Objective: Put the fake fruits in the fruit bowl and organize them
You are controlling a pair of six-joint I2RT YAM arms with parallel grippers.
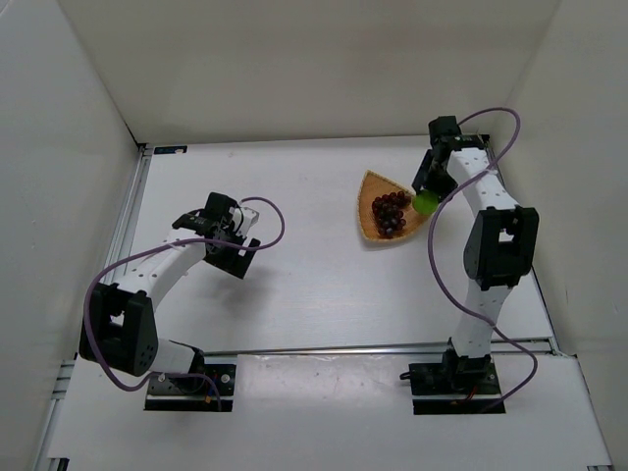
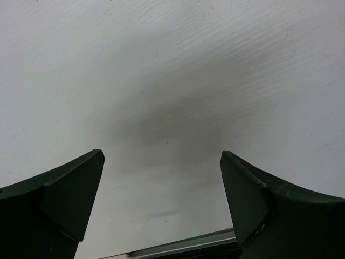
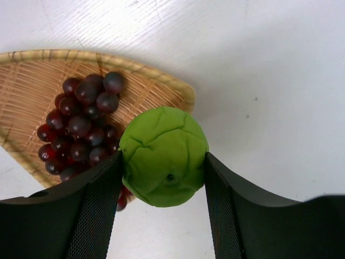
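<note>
The woven fruit bowl (image 1: 371, 186) lies at the right back of the table, and shows in the right wrist view (image 3: 32, 65). A bunch of dark purple-red grapes (image 1: 391, 212) lies in it, also in the right wrist view (image 3: 81, 127). My right gripper (image 1: 426, 199) is shut on the green lime-like fruit (image 3: 163, 155), held above the bowl's right edge; the fruit shows from above too (image 1: 426, 203). My left gripper (image 2: 161, 178) is open and empty above bare table at the left (image 1: 211, 218).
White walls enclose the table on the left, back and right. A metal rail (image 1: 128, 221) runs along the table's left edge, and another (image 1: 373, 348) along the near edge. Purple cables loop off both arms.
</note>
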